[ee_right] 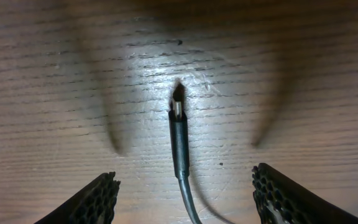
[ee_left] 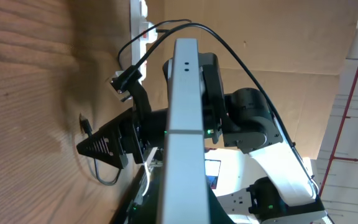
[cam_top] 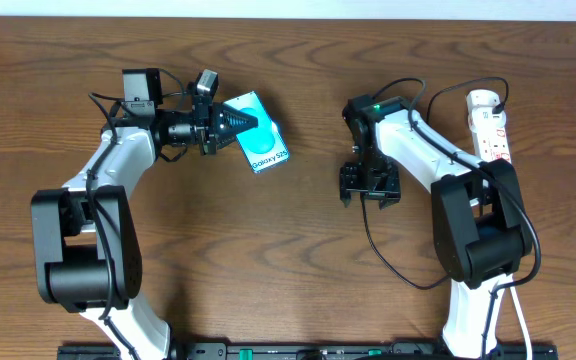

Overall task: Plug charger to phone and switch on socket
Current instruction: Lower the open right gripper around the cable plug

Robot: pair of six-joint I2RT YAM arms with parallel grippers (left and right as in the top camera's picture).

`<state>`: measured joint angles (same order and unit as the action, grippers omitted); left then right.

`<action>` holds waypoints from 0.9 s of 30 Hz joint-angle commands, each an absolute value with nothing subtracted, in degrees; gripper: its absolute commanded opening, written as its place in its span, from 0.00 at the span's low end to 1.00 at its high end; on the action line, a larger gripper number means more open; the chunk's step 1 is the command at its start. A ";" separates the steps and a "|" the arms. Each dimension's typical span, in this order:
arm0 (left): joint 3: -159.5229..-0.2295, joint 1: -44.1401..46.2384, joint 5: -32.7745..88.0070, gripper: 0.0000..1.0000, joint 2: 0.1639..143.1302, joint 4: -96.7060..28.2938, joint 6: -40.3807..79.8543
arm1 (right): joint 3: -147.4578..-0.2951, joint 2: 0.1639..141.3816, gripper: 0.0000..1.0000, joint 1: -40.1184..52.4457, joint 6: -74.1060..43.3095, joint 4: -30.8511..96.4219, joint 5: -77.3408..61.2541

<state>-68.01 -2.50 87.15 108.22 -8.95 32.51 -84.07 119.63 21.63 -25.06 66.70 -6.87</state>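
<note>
Brown wood-grain worktop (cam_top: 298,270), with a tan wall beyond it. The left gripper (cam_top: 236,122) has its jaws clamped on the phone (cam_top: 265,150). The charger (ee_right: 179,134) tip lies flat on the worktop between the wide-apart jaws of the right gripper (ee_right: 185,177), touching neither.

The overhead camera looked straight down on the brown wood-grain table (cam_top: 298,290), taking in both arms. The left wrist camera, rolled sideways, sat close along the edge of the flat light-blue smartphone (ee_left: 184,124). It faced across the tabletop toward the white right arm (ee_left: 278,155) and elongated white power strip (ee_left: 140,18), both shared with the overhead view. The right wrist camera pointed down, very near the wood, at the thin black cable's connector tip (ee_right: 179,124).
</note>
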 commanded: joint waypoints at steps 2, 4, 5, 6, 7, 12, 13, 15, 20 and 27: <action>-68.34 -2.66 89.97 0.07 107.59 -8.84 31.51 | -84.64 120.14 0.69 22.17 -25.26 66.43 -7.07; -68.36 -2.66 89.97 0.07 107.59 -8.86 31.51 | -84.64 120.14 0.69 22.24 -25.30 66.43 -7.05; -68.36 -2.66 89.97 0.07 107.59 -8.84 31.51 | -84.64 120.14 0.69 22.28 -25.28 66.43 -7.07; -68.36 -2.66 89.97 0.08 107.59 -8.84 31.51 | -84.64 120.14 0.69 22.28 -25.30 66.43 -7.05; -68.34 -2.66 89.97 0.07 107.59 -8.86 31.51 | -84.64 120.14 0.69 22.28 -25.30 66.43 -7.05; -68.36 -2.66 89.97 0.07 107.59 -8.86 31.51 | -84.64 120.14 0.68 22.35 -25.65 66.43 -7.03; -68.36 -2.66 89.97 0.07 107.59 -8.84 31.51 | -84.64 120.14 0.69 22.41 -25.65 66.43 -7.03; -68.36 -2.66 89.97 0.08 107.59 -8.84 31.51 | -84.64 120.14 0.69 22.55 -25.65 66.43 -7.01; -68.34 -2.66 90.00 0.07 107.59 -8.86 31.51 | -84.62 120.14 0.69 22.61 -25.69 66.46 -6.76; -68.34 -2.66 90.00 0.07 107.59 -8.86 31.51 | -84.55 120.14 0.69 22.61 -25.67 66.46 -6.52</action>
